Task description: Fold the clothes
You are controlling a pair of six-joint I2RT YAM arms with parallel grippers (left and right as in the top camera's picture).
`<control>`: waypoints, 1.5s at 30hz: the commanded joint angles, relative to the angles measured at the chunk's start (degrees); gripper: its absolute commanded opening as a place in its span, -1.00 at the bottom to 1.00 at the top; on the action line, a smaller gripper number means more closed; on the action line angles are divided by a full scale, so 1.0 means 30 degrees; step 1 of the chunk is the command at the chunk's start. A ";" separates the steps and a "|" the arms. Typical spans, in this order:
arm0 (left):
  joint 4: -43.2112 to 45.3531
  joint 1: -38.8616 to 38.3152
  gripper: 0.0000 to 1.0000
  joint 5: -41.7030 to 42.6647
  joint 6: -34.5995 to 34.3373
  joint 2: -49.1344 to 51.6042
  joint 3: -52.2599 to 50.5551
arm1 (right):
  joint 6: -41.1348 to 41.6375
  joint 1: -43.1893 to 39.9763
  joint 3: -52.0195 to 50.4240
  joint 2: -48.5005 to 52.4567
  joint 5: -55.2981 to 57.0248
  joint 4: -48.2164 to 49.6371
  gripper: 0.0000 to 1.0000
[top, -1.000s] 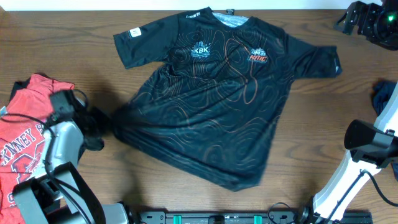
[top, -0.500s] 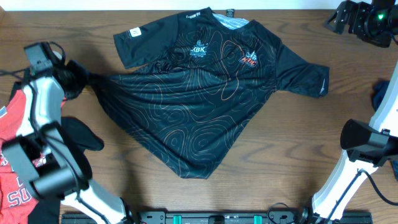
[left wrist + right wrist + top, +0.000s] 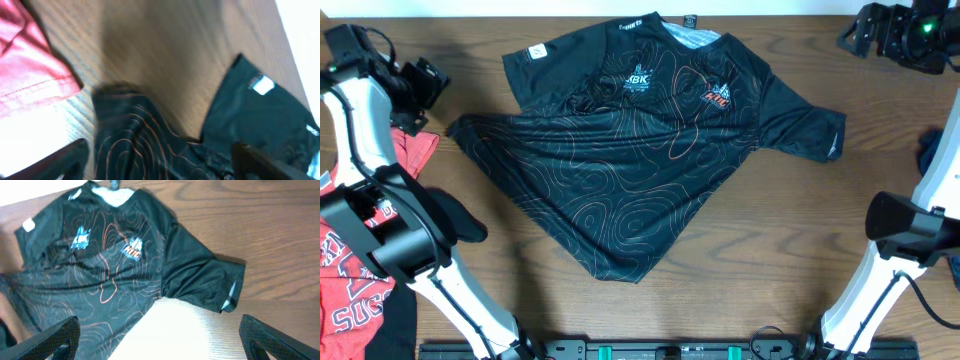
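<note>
Black jersey (image 3: pixel 640 170) with orange contour lines lies spread mid-counter (image 3: pixel 820 230), collar toward 12 o'clock, one hem corner reaching toward 9. Left end effector (image 3: pixel 425 95) hangs just off that corner, fingers apart, empty. Right end effector (image 3: pixel 860 35), at 2 o'clock, likewise apart and empty. Red T-shirt (image 3: pixel 360 290) lies at 8 o'clock.

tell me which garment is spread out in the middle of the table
The black jersey with orange contour lines; the red T-shirt lies bunched at the left edge.
</note>
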 commanded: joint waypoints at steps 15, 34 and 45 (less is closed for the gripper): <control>-0.6069 -0.4481 0.96 0.0634 0.0568 -0.6462 0.0357 | -0.2827 0.1953 -0.0699 0.9741 -0.3563 0.2769 0.98; -0.8204 -1.0061 0.96 0.0641 0.1020 -0.6994 0.0357 | -0.0947 0.2164 -0.0699 1.1905 -0.2616 0.9500 0.99; -0.8451 -1.0397 0.96 0.0634 0.0954 -0.8080 0.0357 | -0.0656 0.3293 -0.0794 1.4717 -0.3279 0.9661 0.79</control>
